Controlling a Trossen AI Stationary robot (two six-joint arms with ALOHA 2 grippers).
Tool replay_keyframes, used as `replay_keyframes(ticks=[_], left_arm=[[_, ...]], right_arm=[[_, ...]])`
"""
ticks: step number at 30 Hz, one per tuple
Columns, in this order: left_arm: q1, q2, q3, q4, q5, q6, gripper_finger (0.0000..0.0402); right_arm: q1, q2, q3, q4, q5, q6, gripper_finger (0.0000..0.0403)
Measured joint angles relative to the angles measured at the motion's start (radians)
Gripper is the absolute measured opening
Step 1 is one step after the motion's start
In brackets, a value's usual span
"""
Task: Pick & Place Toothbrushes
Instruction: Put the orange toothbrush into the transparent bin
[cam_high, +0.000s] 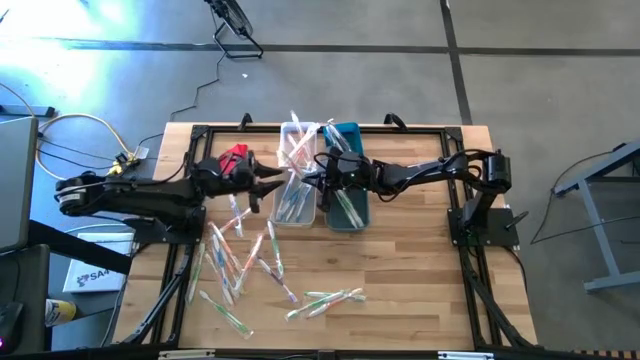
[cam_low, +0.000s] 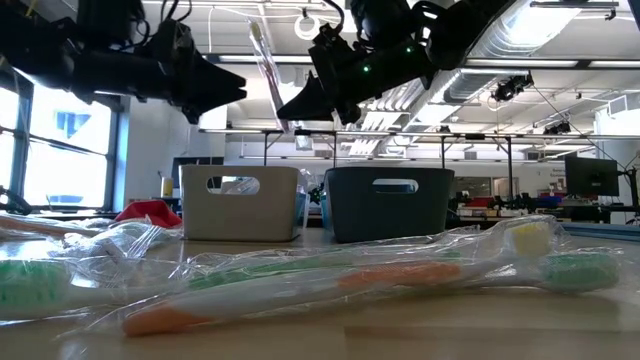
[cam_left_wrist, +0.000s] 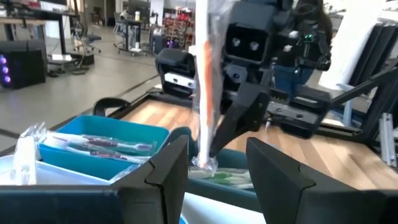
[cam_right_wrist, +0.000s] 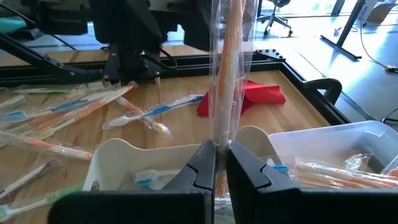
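An orange-handled toothbrush (cam_right_wrist: 231, 74) in a clear wrapper stands upright over the bins, with my right gripper (cam_right_wrist: 219, 163) shut on it. In the low view the toothbrush (cam_low: 263, 62) rises between the two grippers. My left gripper (cam_left_wrist: 217, 169) is open and level. It faces the toothbrush from the table's left and stands just short of it, touching nothing. In the high view it (cam_high: 272, 182) is over the white bin's left wall, and my right gripper (cam_high: 313, 180) is opposite it. Several wrapped toothbrushes (cam_high: 250, 262) lie flat on the table. My right gripper pinches the wrapped toothbrush near its lower end (cam_right_wrist: 217, 138) between its two fingers, which come nearly level from the table's right. The toothbrush stands upright above the fingers, clear of the bins, and a short tail of wrapper (cam_left_wrist: 203, 163) hangs below them.
A white bin (cam_high: 297, 205) and a teal bin (cam_high: 350, 212) stand side by side in mid-table, each holding toothbrushes. A red cloth (cam_high: 233, 155) lies at the far left. Close to the low camera lie wrapped toothbrushes (cam_low: 330, 285). A black frame (cam_high: 440, 130) borders the table.
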Motion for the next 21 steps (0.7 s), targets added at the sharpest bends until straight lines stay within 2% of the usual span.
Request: replay_keyframes(ticks=[7,21], left_arm=[[0.0,0.098,0.057,-0.002,-0.007,0.0,0.0159],[0.0,0.108,0.066,0.052,-0.008,0.0,0.0159]], right_arm=[[0.0,0.0,0.0,-0.039,0.0,0.004,0.0011],[0.0,0.0,0.0,-0.126,-0.005,0.019,0.0011]])
